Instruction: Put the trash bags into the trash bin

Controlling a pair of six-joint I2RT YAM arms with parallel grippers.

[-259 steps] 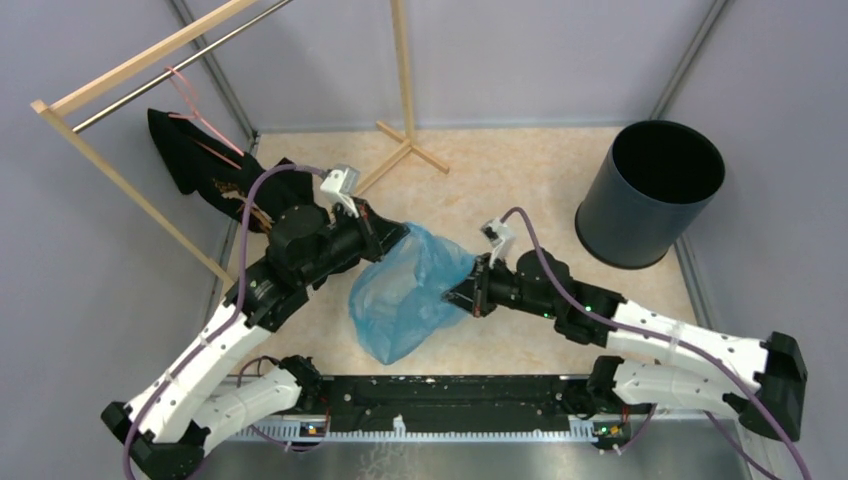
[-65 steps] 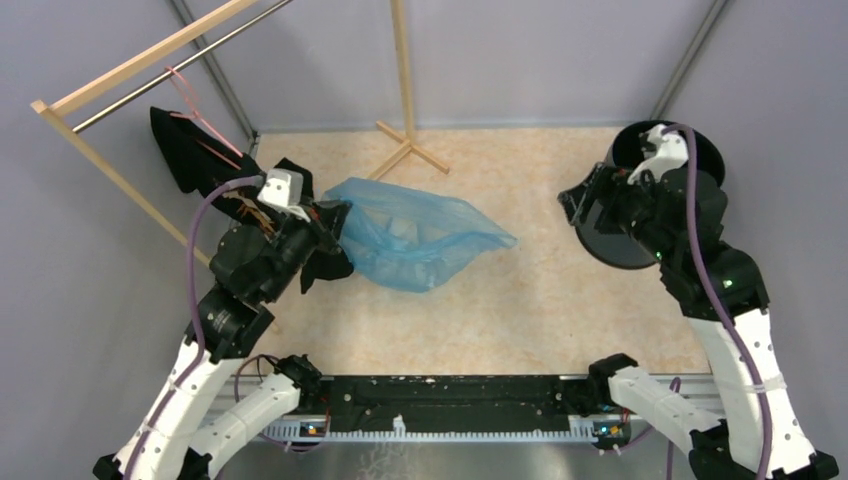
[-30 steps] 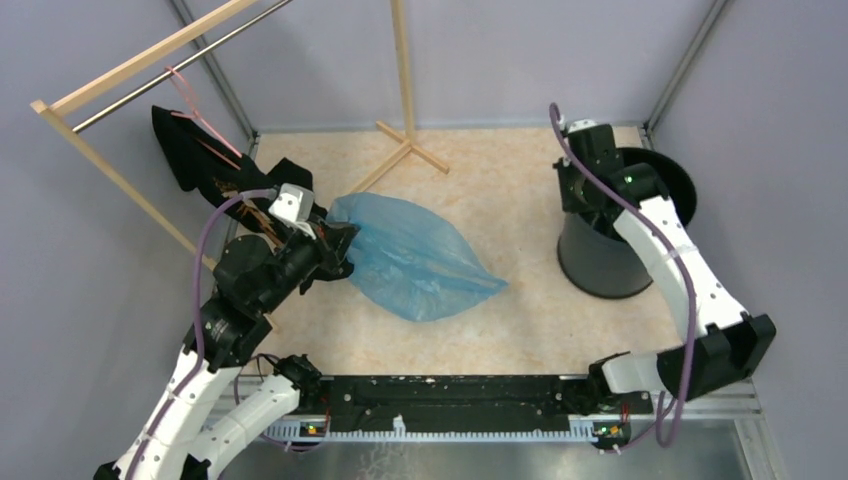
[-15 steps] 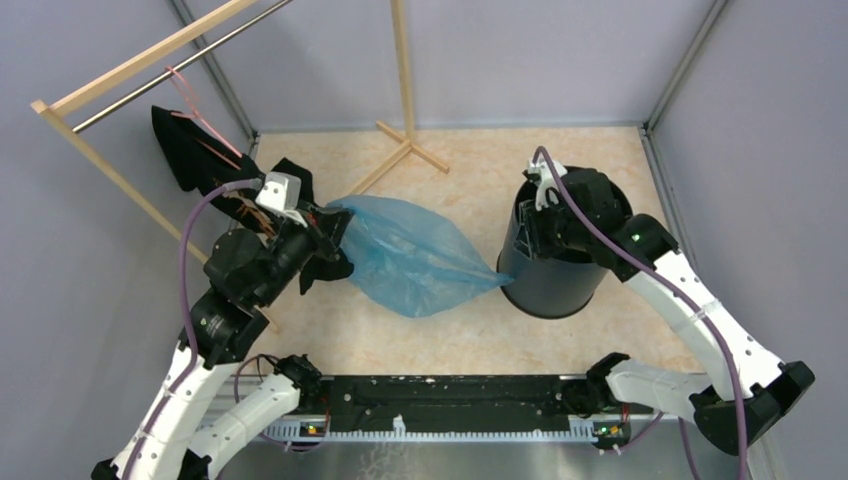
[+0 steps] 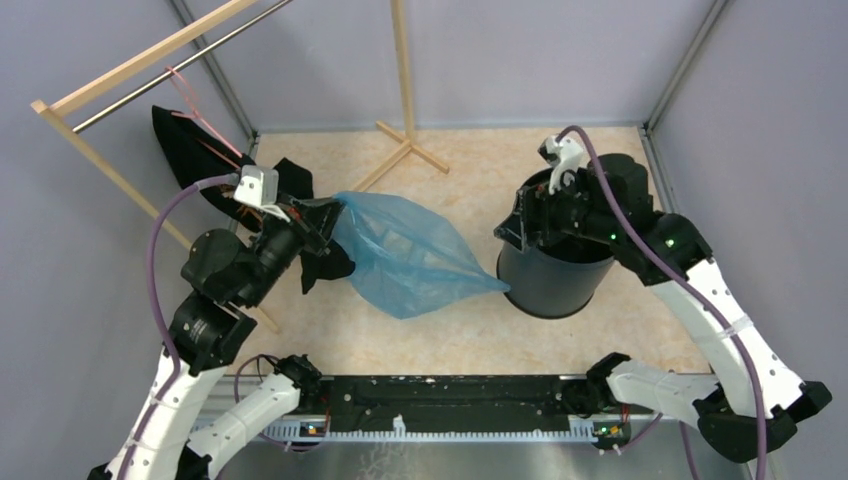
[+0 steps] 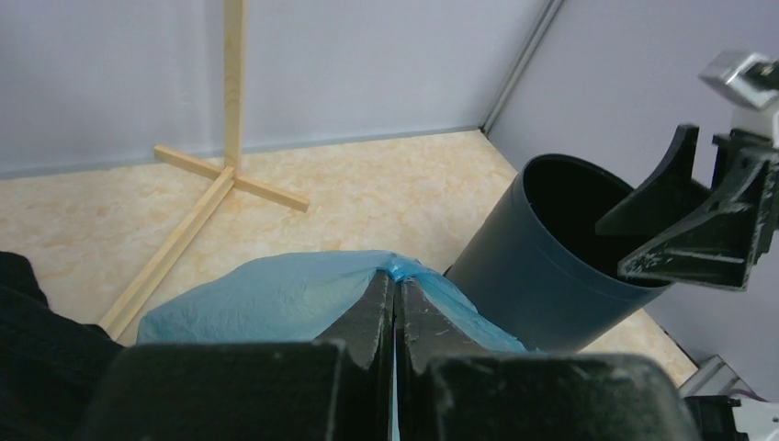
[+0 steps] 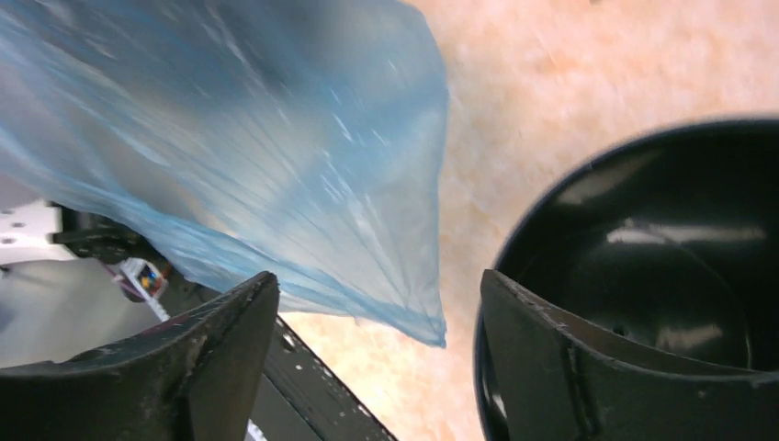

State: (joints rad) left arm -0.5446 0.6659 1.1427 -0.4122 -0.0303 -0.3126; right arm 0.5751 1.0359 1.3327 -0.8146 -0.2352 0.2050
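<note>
Beside trash bin point(image 5: 550, 290), bag point(image 5: 400, 250) tapering rightward

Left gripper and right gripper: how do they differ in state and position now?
The left gripper is shut, pinching the edge of the bag; the right gripper is wide open and holds nothing. The left gripper sits beside the black cloth, while the right gripper hovers at the rim of the bin. Both are black.
</note>
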